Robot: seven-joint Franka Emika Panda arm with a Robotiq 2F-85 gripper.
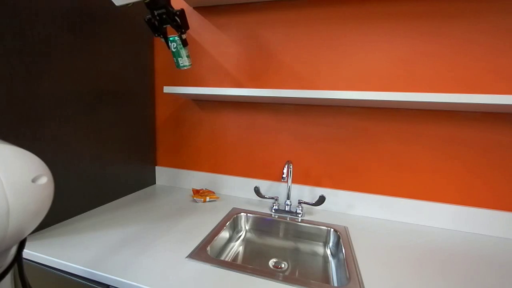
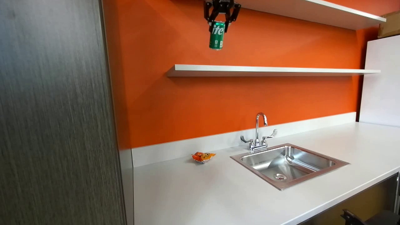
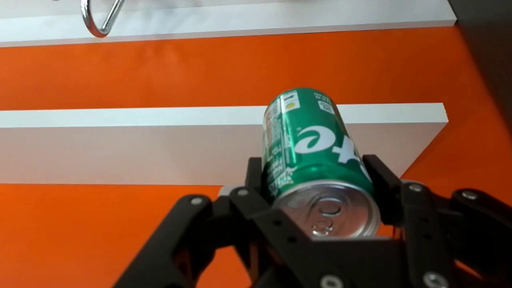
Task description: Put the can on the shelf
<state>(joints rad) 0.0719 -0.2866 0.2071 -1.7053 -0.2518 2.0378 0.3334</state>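
The can is green with white lettering and hangs in my gripper, above the shelf's height near its end by the dark panel. It also shows in an exterior view, nearly upright, and leans a little in the other picture of the scene. In the wrist view the can sits between both fingers of my gripper, its silver top facing the camera. The white shelf runs along the orange wall in both exterior views and behind the can in the wrist view. I cannot tell how far the can is from the wall.
An upper shelf is above the gripper's level. A dark panel stands beside the shelf's end. Below are the white countertop, steel sink, faucet and an orange packet. A cardboard box is at the far end.
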